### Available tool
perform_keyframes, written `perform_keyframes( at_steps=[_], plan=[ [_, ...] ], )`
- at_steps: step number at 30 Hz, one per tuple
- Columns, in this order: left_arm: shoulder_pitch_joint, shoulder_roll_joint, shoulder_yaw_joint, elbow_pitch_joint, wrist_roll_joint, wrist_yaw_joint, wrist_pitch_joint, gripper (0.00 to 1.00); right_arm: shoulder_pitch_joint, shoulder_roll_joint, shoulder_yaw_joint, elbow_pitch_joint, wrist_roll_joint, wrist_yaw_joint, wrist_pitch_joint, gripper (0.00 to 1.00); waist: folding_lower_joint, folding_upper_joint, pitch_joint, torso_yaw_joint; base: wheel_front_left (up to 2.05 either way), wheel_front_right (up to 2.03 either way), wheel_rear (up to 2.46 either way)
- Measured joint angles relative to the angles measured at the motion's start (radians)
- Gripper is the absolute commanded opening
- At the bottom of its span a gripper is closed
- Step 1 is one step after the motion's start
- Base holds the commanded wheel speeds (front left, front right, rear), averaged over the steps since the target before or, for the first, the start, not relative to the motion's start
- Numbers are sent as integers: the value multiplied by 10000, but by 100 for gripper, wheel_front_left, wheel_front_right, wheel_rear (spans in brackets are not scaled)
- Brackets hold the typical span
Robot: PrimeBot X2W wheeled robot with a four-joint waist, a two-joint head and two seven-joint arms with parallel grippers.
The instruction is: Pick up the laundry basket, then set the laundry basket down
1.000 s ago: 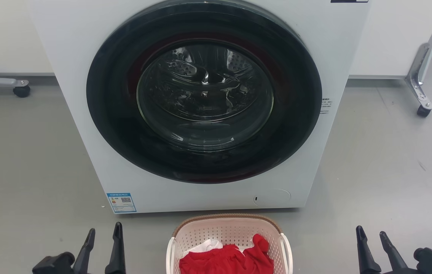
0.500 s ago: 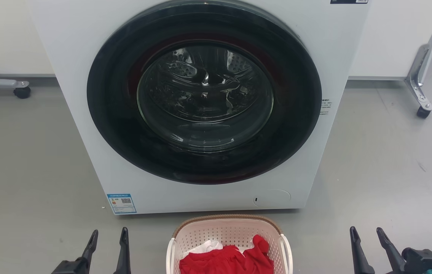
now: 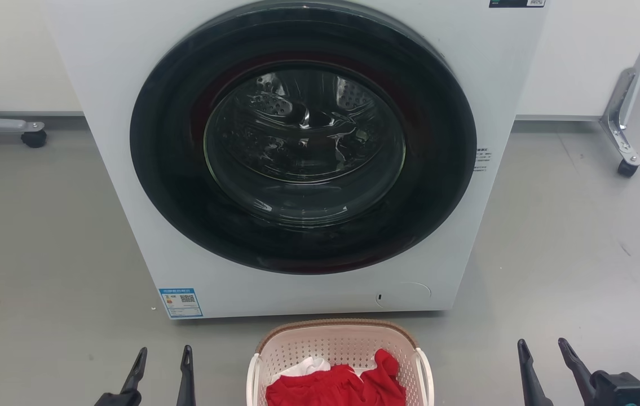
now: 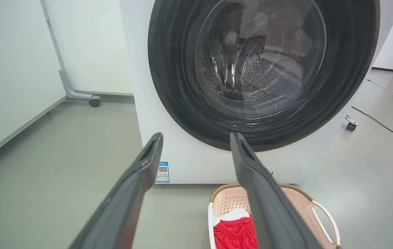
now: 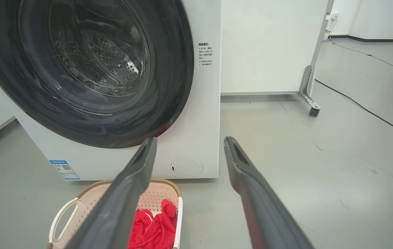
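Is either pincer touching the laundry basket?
No, the left pincer and right pincer stand open on either side, clear of the laundry basket.

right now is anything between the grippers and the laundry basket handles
Nothing visible does. The laundry basket sits on the floor between the open left gripper and open right gripper, with bare grey floor on either side of it. The washer stands behind it.

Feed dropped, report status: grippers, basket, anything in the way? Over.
Left gripper open, empty. Right gripper open, empty. Laundry basket on floor between them, ungripped, red clothes inside. Washer just behind it.
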Motion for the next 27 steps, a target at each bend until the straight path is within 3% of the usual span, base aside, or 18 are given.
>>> perform_keyframes(
  at_steps=[16,27],
  plan=[
    [21,-109,58,161,35,2,0,100,12,23,-96,104,0,13,0,100,0,0,103,1,0,0,0],
    [-37,-167,82,-15,48,2,0,100,-99,23,-180,-163,-17,19,-2,100,0,0,869,-9,0,0,0]
  ],
)
